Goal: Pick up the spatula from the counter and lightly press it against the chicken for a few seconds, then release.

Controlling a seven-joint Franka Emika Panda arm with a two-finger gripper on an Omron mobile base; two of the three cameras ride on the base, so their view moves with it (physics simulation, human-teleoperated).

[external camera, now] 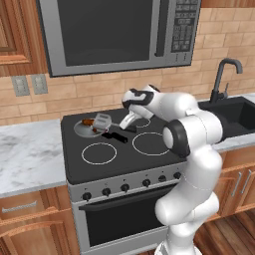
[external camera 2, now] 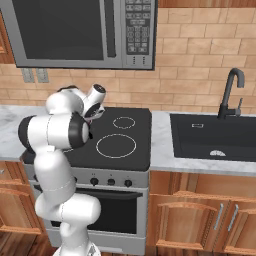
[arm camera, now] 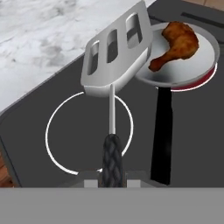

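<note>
Metal spatula (arm camera: 109,76) clamped in pincer (arm camera: 111,180), blade at pan (arm camera: 206,65) rim beside chicken (arm camera: 177,43).

1. The black stove (external camera: 124,158) top stands between two stretches of marble worktop (external camera: 30,154).
2. A grey pan (external camera: 80,130) sits on the stove's back left burner, with a red glow at its edge and its black handle lying toward the front right.
3. A dark sink (external camera 2: 215,135) is set into the worktop right of the stove.

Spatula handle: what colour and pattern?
The spatula handle is black with a woven texture; clearest in the hand view.
</note>
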